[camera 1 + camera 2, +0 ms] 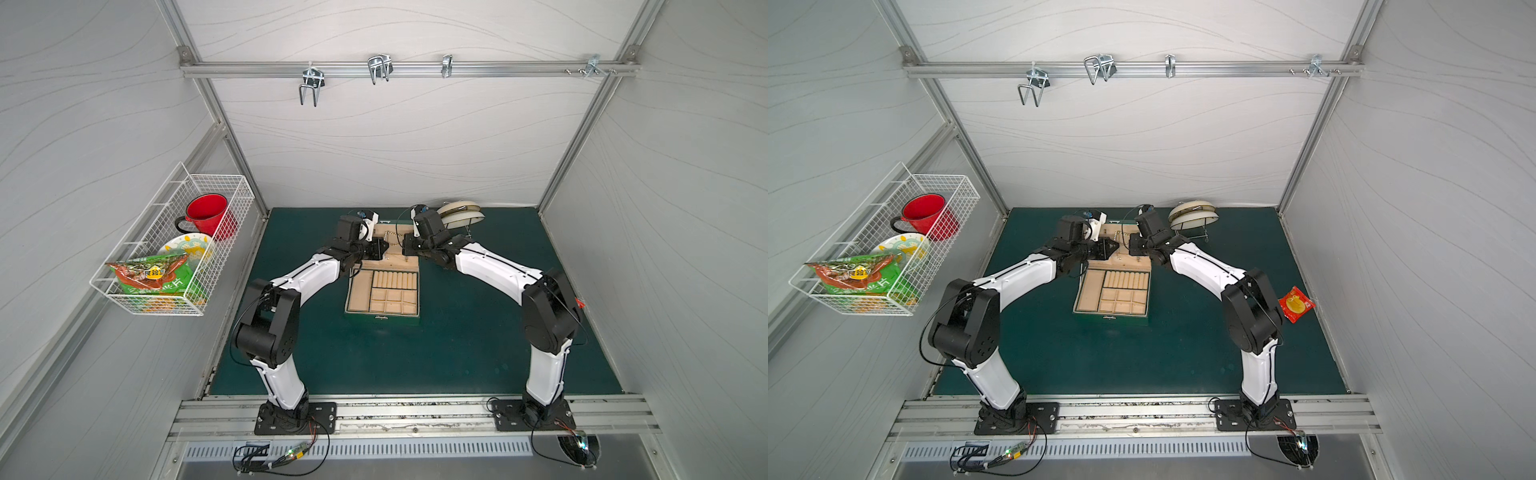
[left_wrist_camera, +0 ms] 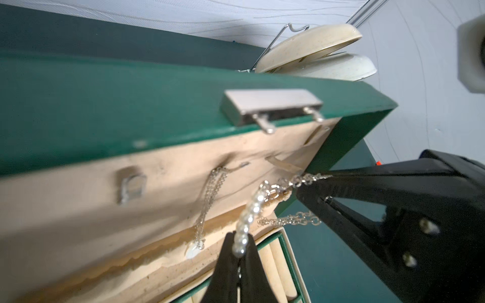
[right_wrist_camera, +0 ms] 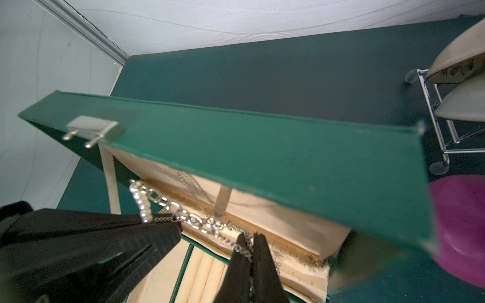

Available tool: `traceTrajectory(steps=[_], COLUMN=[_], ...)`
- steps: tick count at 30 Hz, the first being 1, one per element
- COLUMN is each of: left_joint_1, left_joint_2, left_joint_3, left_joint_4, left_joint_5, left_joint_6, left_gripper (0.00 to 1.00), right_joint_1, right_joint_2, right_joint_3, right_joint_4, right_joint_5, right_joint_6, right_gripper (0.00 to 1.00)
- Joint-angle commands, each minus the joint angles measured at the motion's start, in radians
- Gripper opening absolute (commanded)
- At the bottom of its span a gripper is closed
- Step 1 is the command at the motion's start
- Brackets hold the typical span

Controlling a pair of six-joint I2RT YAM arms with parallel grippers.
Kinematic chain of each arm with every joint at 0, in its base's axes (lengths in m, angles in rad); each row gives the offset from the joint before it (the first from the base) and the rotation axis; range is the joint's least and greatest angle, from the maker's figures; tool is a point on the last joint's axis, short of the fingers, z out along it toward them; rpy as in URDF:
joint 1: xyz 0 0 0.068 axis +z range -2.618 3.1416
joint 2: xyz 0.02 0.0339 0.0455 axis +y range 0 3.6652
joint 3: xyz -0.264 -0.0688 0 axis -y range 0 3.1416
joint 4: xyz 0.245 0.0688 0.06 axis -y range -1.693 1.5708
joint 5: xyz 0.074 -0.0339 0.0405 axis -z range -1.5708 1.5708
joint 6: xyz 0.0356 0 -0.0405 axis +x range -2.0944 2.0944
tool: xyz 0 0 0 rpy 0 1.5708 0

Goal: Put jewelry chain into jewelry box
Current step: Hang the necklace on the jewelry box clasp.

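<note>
The dark green jewelry box (image 1: 382,321) (image 1: 1111,320) lies open mid-table, its lid (image 2: 131,105) (image 3: 262,147) standing up behind the beige tray. The jewelry chain (image 2: 249,212) (image 3: 194,219), chunky silver links joined to a run of pearly beads, is stretched in front of the lid's lining between both grippers. My left gripper (image 2: 240,251) (image 1: 384,246) is shut on the beaded end. My right gripper (image 3: 250,240) (image 1: 405,246) is shut on the link end. In both top views the chain (image 1: 391,236) (image 1: 1121,237) shows only as a short span between the tips.
A thinner pale chain (image 2: 210,199) hangs from a hook inside the lid. A wire rack of cream dishes (image 1: 459,214) stands just behind the right arm. A wall basket (image 1: 174,241) holds a red mug. A red sachet (image 1: 1296,304) lies at the right edge.
</note>
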State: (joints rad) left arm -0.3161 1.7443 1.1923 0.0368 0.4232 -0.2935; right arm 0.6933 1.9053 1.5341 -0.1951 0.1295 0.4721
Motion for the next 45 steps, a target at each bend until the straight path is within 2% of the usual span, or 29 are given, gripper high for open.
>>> traceTrajectory(steps=[1,30,45], left_joint_1=[0.002,0.034,0.024], left_joint_2=[-0.040,-0.021,0.027], left_joint_3=[0.009,0.048,0.066], left_joint_4=[0.074,0.136,0.084], left_joint_5=[0.007,0.007,0.027], left_joint_6=[-0.017,-0.044,-0.027], left_gripper=[0.00,0.00,0.00], right_joint_1=[0.000,-0.016,-0.023], right_joint_2=[-0.060,-0.015,0.033], right_joint_3=[-0.009,0.028,0.058], right_joint_4=[0.034,0.071,0.050], right_joint_5=[-0.002,-0.017,-0.033], right_joint_6=[0.003,0.008,0.022], right_gripper=[0.00,0.00,0.00])
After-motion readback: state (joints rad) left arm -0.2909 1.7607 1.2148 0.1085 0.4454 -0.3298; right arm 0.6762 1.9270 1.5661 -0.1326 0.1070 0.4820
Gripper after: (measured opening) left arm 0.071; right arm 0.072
